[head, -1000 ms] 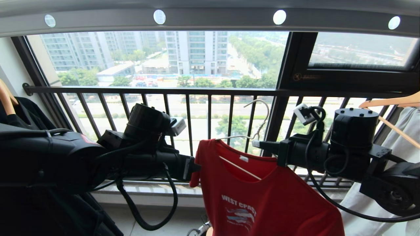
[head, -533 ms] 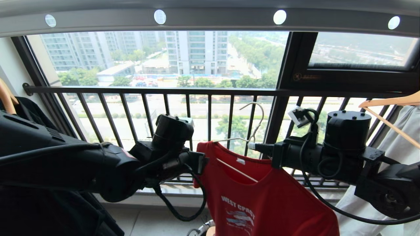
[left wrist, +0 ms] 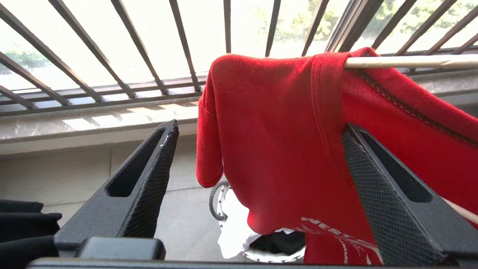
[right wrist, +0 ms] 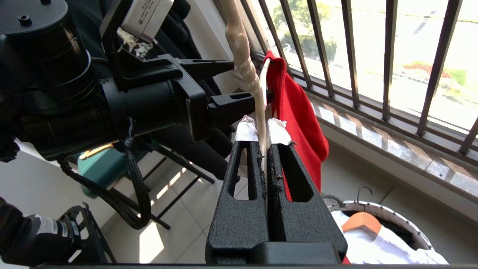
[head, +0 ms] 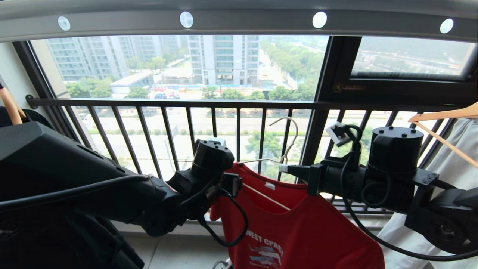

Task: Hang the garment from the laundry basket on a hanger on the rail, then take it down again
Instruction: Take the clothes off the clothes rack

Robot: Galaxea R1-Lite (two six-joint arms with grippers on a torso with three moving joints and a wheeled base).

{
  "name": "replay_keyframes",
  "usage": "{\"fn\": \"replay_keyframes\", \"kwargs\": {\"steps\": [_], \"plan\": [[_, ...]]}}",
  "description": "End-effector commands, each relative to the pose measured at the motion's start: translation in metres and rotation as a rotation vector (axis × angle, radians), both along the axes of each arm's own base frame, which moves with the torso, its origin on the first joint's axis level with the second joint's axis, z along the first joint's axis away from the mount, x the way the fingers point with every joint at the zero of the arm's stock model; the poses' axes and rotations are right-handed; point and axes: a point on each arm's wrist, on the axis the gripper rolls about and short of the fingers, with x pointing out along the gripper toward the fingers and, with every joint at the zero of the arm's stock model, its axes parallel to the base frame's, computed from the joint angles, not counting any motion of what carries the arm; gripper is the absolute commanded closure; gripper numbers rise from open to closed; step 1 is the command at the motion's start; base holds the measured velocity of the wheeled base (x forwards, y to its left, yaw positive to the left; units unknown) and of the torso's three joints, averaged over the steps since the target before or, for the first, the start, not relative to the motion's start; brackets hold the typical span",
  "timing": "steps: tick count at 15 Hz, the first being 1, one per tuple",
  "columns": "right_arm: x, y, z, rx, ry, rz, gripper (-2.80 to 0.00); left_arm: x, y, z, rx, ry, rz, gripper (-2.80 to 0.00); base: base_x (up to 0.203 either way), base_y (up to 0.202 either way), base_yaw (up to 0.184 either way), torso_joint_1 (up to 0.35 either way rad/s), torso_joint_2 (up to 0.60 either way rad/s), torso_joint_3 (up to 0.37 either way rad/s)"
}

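Observation:
The garment (head: 298,231), a red T-shirt, hangs on the thin wire hanger (head: 291,144), whose hook is free in the air well below the rail (head: 246,22). My right gripper (right wrist: 262,130) is shut on the hanger's wire (right wrist: 244,63) just under the twisted neck. My left gripper (left wrist: 260,127) stands wide open at the garment's (left wrist: 276,149) left shoulder. The shoulder and sleeve hang just ahead, between the two fingers (left wrist: 149,179). On the floor below is the laundry basket (right wrist: 388,215).
The dark railing (head: 239,104) runs close behind the hanger. A wooden hanger (head: 444,116) with a pale garment (head: 452,168) hangs at the right. Another wooden hanger (head: 10,107) is at the far left. The basket holds white cloth (right wrist: 396,250) and a wooden hanger (right wrist: 360,222).
My left arm has swung right and its gripper has opened at the shirt's left shoulder. The right gripper, still on the hanger, has drifted slightly left with the shirt.

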Motion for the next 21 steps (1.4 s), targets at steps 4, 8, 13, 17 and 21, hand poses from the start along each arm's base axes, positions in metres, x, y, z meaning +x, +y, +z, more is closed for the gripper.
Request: {"fn": "replay_keyframes", "kwargs": {"steps": [4, 8, 13, 17, 21], "plan": [[-0.0044, 0.0018, 0.004, 0.008, -0.012, 0.014, 0.0, 0.0073, -0.0057, -0.005, -0.014, -0.066, 0.038, -2.8, 0.0, 0.0, 0.0, 0.0, 0.0, 0.0], [-0.004, 0.0015, 0.0044, 0.009, -0.014, 0.011, 0.0, 0.0082, -0.0057, -0.0075, -0.001, -0.065, 0.05, -2.8, 0.0, 0.0, 0.0, 0.0, 0.0, 0.0], [-0.001, 0.002, 0.0037, 0.0, -0.02, -0.034, 0.0, 0.0091, -0.0043, -0.0068, 0.014, -0.076, 0.08, -2.8, 0.0, 0.0, 0.0, 0.0, 0.0, 0.0], [-0.0019, 0.0015, 0.0055, 0.003, -0.025, -0.034, 0.0, 0.01, -0.0045, -0.0083, 0.025, -0.079, 0.091, -2.8, 0.0, 0.0, 0.0, 0.0, 0.0, 0.0], [-0.0032, 0.0019, 0.0065, 0.005, -0.026, -0.031, 0.0, 0.0081, -0.0038, -0.0019, 0.002, -0.088, 0.089, -2.8, 0.0, 0.0, 0.0, 0.0, 0.0, 0.0]]}}
